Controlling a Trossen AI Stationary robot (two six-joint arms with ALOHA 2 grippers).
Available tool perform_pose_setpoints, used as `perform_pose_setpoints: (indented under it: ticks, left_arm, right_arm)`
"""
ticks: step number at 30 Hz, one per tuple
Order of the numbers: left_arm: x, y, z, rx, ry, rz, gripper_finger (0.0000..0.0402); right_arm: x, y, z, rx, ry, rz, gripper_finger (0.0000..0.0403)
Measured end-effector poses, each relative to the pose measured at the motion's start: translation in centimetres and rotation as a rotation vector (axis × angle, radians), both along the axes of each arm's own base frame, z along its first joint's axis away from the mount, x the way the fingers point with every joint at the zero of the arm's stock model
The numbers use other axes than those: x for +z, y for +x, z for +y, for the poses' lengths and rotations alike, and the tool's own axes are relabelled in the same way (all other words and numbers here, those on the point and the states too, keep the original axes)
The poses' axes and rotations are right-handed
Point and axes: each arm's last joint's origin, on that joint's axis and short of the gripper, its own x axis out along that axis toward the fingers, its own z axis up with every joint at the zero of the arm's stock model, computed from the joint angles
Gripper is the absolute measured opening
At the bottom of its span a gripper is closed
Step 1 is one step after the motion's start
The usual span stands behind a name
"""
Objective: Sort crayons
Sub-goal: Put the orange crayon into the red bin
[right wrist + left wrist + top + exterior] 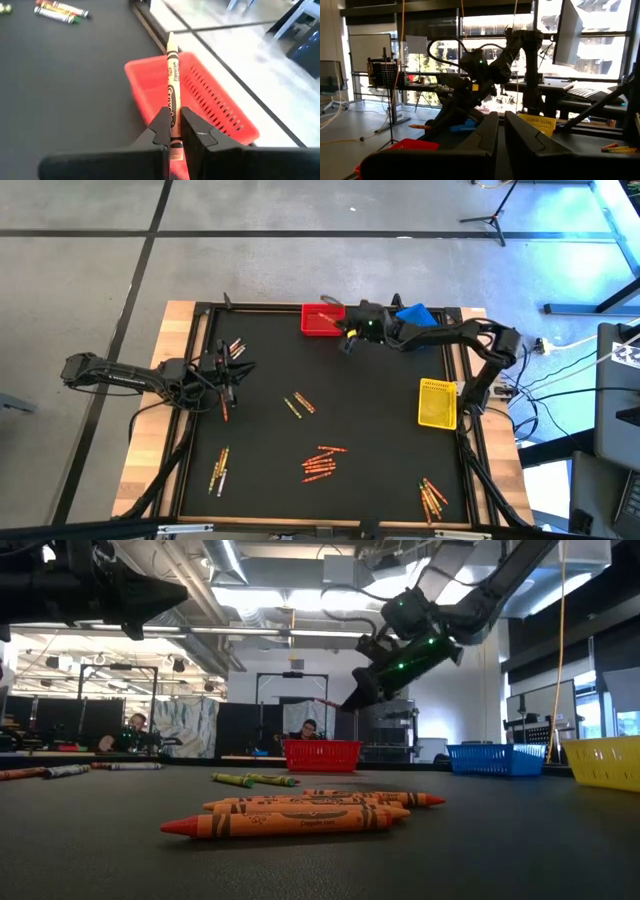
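My right gripper (349, 337) is above the table beside the red bin (321, 321) at the far edge, shut on a red-orange crayon (172, 70) whose tip points out over the bin (200, 95). It also shows raised in the low view (360, 695). My left gripper (226, 374) is over the table's left part, raised and level, fingers together and empty (501, 135). Loose crayons lie flat on the black mat in several clusters (320, 463), (299, 405), (219, 468), (432, 498), (236, 348). My right gripper pinches the crayon's paper-wrapped shaft (172, 102) between its two fingers, toward the rear end. The crayon lies along the fingers and sticks out forward past them. It is lifted clear, about level over the red bin's right side.
A blue bin (415, 313) stands at the far edge, right of the red one. A yellow bin (437, 402) stands at the right edge. A raised frame (200, 320) borders the mat. People sit in the room behind (310, 728). Crayons lie close in the low view (290, 820).
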Motion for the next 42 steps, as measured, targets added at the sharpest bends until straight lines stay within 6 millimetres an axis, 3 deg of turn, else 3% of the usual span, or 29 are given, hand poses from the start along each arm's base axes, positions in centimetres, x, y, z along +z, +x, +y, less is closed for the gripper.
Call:
perform_pose_setpoints:
  ticks: [4,10,18,21,24,30,36,42]
  left_arm:
    - [0.0,0.0,0.0,0.021,0.011,0.001,0.0025]
    - [0.1,0.0,0.0,0.019,0.081,0.011,0.0025]
    - [0.1,0.0,0.0,0.026,0.117,0.027,0.0025]
    - [-0.3,0.3,0.0,0.022,0.148,0.079,0.0025]
    - [-1.1,0.9,-0.1,0.011,0.153,0.150,0.0025]
    - [-2.2,1.6,-0.2,-0.014,0.113,0.234,0.0025]
    - [-2.7,2.0,-0.7,-0.192,0.090,0.257,0.0025]
    - [-2.8,2.1,-1.0,-0.310,0.058,0.256,0.0025]
  right_arm:
    - [-0.7,-0.1,-1.8,0.020,0.006,-0.061,0.0024]
    - [-1.8,-0.1,-2.9,0.017,0.000,-0.082,0.0034]
    - [-1.7,-0.2,-2.9,0.023,-0.023,-0.065,0.0127]
    - [-0.4,-0.5,-2.0,0.070,-0.007,-0.051,0.0157]
    - [1.2,-0.3,0.3,0.188,0.039,-0.057,0.0172]
    - [0.7,1.2,7.1,0.400,0.190,0.036,0.0176]
    - [-1.4,3.2,12.8,0.363,0.234,0.072,0.0172]
    - [-3.3,4.4,16.7,0.244,0.293,0.017,0.0172]
